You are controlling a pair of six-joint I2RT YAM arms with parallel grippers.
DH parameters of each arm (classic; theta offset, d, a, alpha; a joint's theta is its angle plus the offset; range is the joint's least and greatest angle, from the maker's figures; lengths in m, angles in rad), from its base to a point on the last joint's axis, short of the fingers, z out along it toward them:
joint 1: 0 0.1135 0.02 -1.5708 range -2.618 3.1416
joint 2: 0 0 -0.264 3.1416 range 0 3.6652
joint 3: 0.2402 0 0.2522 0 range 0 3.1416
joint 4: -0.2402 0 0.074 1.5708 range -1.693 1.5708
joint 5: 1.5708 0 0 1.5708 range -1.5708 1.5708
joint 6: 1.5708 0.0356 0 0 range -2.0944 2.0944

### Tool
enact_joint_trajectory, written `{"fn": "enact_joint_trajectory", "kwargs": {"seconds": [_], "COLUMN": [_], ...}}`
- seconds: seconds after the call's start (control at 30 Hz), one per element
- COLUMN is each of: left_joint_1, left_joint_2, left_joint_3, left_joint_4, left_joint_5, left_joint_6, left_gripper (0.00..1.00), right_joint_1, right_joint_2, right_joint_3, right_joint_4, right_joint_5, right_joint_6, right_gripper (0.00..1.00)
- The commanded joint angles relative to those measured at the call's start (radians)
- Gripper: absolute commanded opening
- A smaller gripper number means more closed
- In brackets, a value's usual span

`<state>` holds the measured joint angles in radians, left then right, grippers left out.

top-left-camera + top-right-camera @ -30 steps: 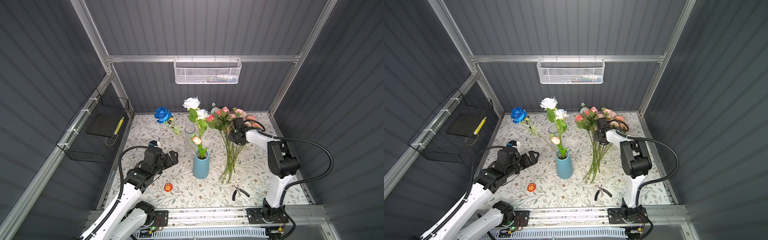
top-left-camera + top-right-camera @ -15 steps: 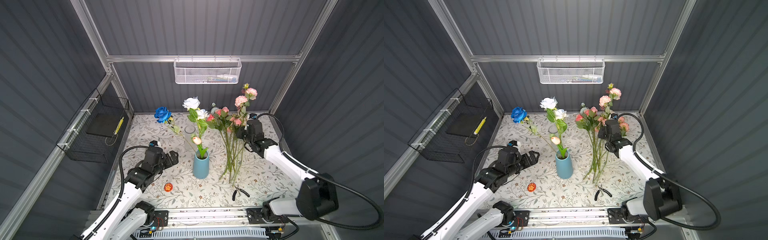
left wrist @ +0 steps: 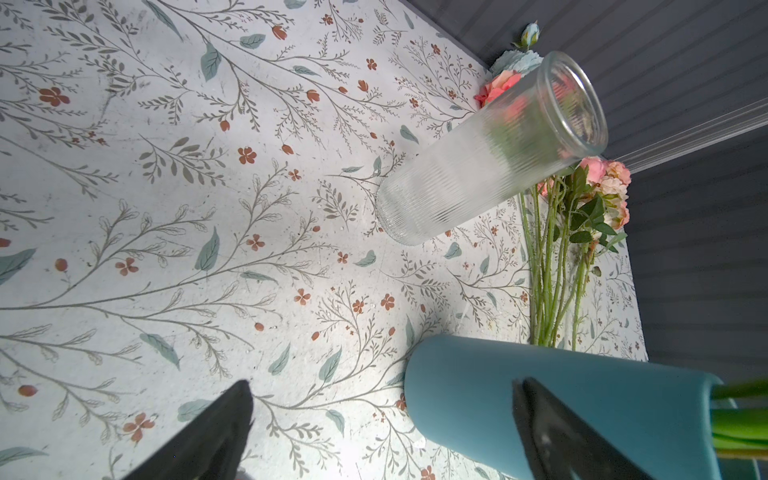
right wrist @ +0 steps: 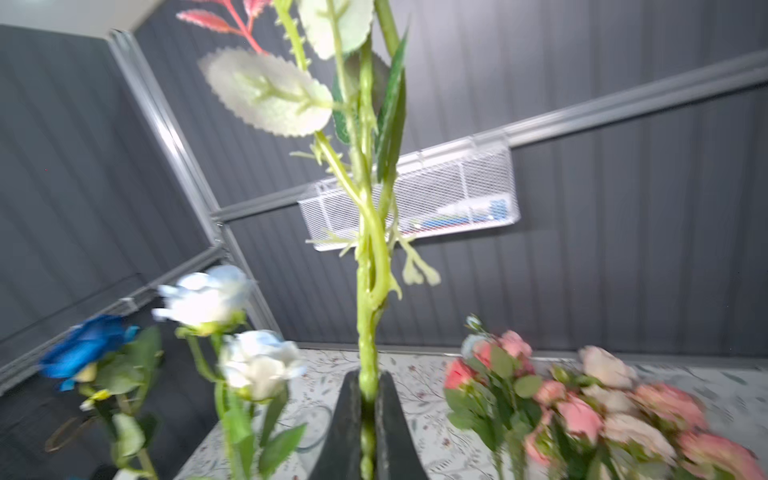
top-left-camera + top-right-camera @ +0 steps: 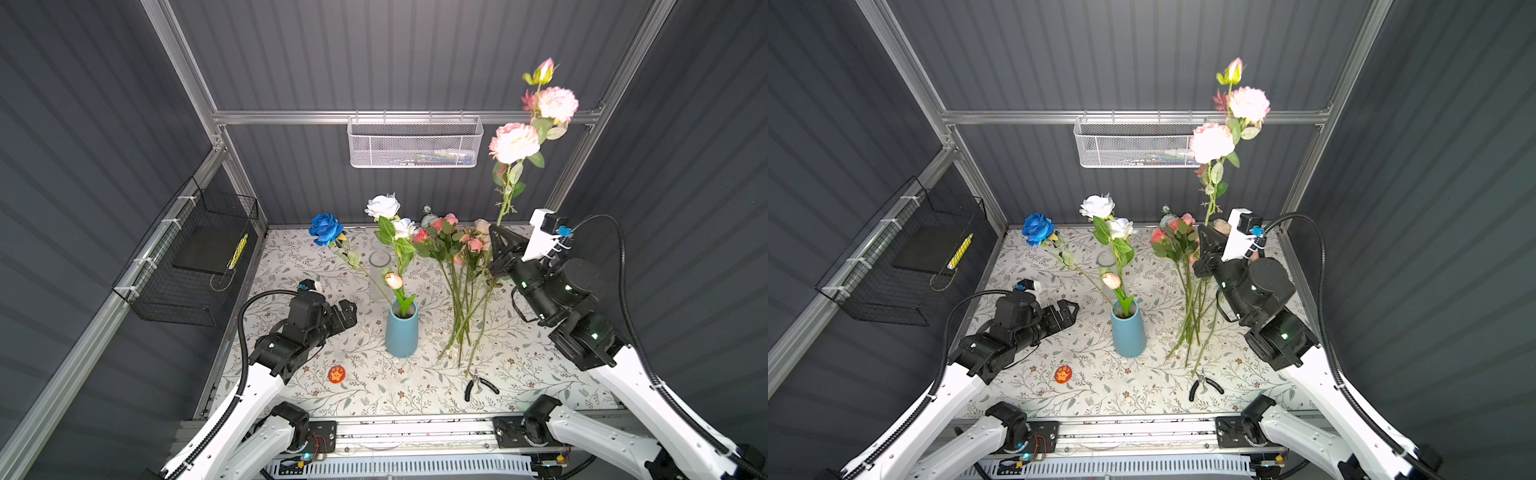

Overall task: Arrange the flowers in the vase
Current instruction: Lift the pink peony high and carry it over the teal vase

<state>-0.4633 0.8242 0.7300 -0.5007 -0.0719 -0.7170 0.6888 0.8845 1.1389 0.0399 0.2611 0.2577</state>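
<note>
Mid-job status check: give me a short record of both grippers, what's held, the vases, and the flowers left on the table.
Right gripper: shut on the pink peony stem, blooms raised high
Left gripper: open, holding nothing
Blue vase: upright; holds blue rose, white roses, pink bud
Glass vase: upright behind the blue one, no stems in it
Loose bunch: lying on the table, right of the blue vase
Other items: pliers, red disc, both near the front edge

Dark grey ribbed walls (image 5: pixel 291 62), aluminium frame (image 5: pixel 282 117), floral tabletop (image 5: pixel 291 257) (white mesh basket (image 5: pixel 415 143) hung at rear).
</note>
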Motion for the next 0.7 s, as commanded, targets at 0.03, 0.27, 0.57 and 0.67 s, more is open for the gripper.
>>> {"fn": "enact_joint_trajectory", "kwargs": {"seconds": [0.03, 0.27, 0.57, 0.67], "left_joint_1": [-0.003, -0.003, -0.003, -0.003], "left_joint_2": [-0.009, -0.019, -0.04, -0.049], "left_joint_3": [0.031, 0.032, 0.028, 0.027], "left_joint_4": [-0.01, -0.018, -0.037, -0.043], "left_joint_5": [-0.012, -0.015, -0.015, -0.016], "left_joint_6": [0.011, 0.009, 0.008, 0.008], "left_gripper": [1.0, 1.0, 1.0, 1.0], "right_joint_1": [0.134, 0.271, 0.302, 0.304], "right_joint_2": [0.029, 0.185, 0.369, 0.39], "right_joint_3": [0.107, 0.244, 0.303, 0.3], "right_joint_4": [0.032, 0.135, 0.259, 0.294], "right_joint_5": [-0.055, -0.102, -0.068, -0.052], "right_joint_6": [-0.048, -0.092, -0.18, -0.21], "right_gripper": [0.0, 0.0, 0.0, 0.0]}}
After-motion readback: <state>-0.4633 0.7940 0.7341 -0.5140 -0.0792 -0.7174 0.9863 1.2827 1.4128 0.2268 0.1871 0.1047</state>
